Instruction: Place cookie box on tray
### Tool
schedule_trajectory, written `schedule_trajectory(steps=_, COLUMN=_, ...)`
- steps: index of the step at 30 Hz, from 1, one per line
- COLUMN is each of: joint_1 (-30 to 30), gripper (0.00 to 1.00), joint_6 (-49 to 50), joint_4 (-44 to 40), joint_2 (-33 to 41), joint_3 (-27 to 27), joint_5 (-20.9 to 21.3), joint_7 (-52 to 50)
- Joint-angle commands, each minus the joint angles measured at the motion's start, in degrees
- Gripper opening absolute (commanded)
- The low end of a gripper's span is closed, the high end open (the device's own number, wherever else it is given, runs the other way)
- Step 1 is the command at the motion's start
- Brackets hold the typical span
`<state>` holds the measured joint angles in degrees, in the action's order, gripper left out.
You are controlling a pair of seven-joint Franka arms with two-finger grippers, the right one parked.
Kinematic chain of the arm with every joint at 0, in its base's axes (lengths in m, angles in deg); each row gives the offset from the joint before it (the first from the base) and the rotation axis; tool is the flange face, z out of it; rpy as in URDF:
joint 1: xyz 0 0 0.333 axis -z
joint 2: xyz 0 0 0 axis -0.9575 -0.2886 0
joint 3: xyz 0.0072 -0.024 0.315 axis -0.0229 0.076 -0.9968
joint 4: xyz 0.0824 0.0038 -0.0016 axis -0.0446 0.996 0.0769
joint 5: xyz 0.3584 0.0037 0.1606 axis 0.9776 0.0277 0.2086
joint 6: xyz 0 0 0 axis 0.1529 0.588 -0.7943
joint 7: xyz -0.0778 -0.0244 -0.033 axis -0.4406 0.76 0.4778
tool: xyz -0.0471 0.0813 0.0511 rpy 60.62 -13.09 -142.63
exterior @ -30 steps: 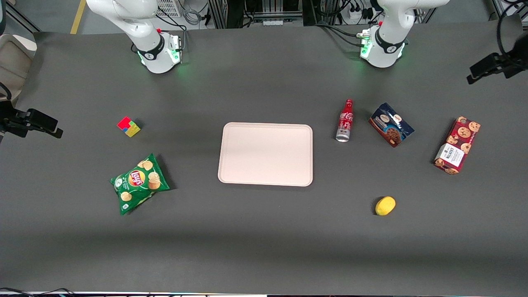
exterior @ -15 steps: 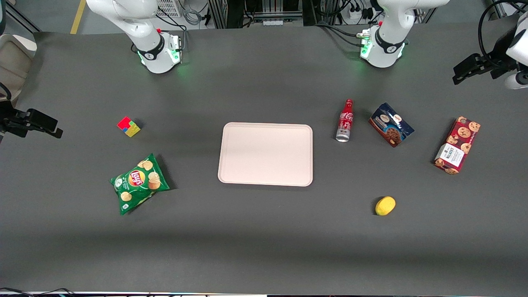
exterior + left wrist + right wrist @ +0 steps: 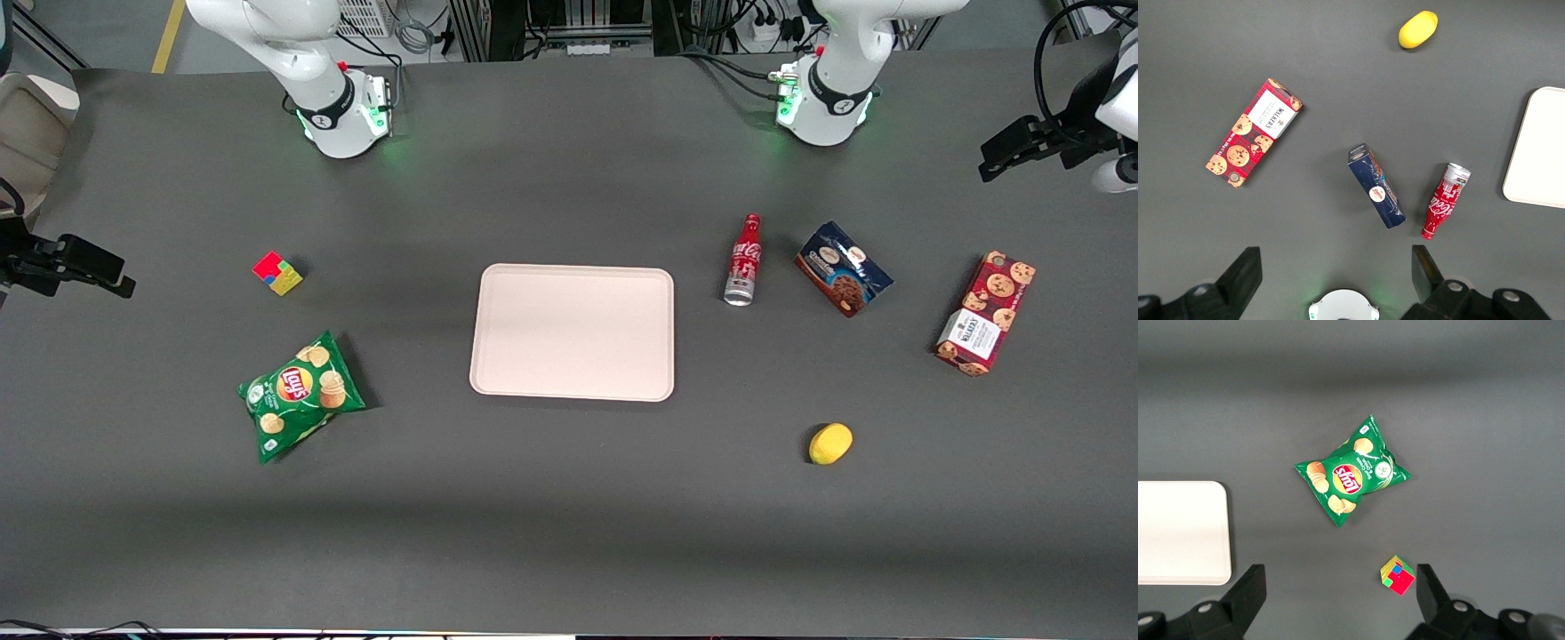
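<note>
The cookie box (image 3: 843, 268) is a dark navy carton lying on the table between a cola bottle and a red box; the left wrist view shows its cookie picture and round logo (image 3: 1376, 187). The pale pink tray (image 3: 573, 332) lies flat mid-table with nothing on it, and one rounded edge of it (image 3: 1538, 153) shows in the wrist view. My left gripper (image 3: 1013, 151) hangs high over the working arm's end of the table, farther from the front camera than the cookie box and well apart from it. Its fingers (image 3: 1245, 267) stand wide open, holding nothing.
A red cola bottle (image 3: 743, 260) lies between the tray and the cookie box. A red cookie box (image 3: 985, 313) lies toward the working arm's end. A yellow lemon (image 3: 830, 444) sits nearer the front camera. A green chips bag (image 3: 300, 394) and a colour cube (image 3: 276, 273) lie toward the parked arm's end.
My left gripper has come a little farther in over the table from the working arm's end. Nothing on the table has moved.
</note>
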<state>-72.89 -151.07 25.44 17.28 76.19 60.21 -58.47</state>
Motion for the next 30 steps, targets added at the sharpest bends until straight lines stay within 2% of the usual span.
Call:
schedule_trajectory(steps=1, joint_1=0.1, gripper=1.0, joint_6=-1.55, joint_4=5.06, joint_2=0.81, joint_3=1.93, joint_5=0.1, joint_7=-12.86)
schedule_trajectory(steps=7, joint_1=0.01, gripper=1.0, joint_6=-14.02, joint_4=15.16, joint_2=0.54, joint_3=3.16, joint_5=-0.43, joint_7=-19.9)
schedule_trajectory(steps=18, joint_1=-0.17, gripper=1.0, joint_6=-39.33, joint_4=34.93, joint_2=0.1, joint_3=2.99, joint_5=-0.34, joint_7=-18.85)
schedule_trajectory(steps=30, joint_1=-0.25, gripper=1.0, joint_6=-56.04, joint_4=49.71, joint_2=1.51, joint_3=2.55, joint_5=-0.25, joint_7=-17.36)
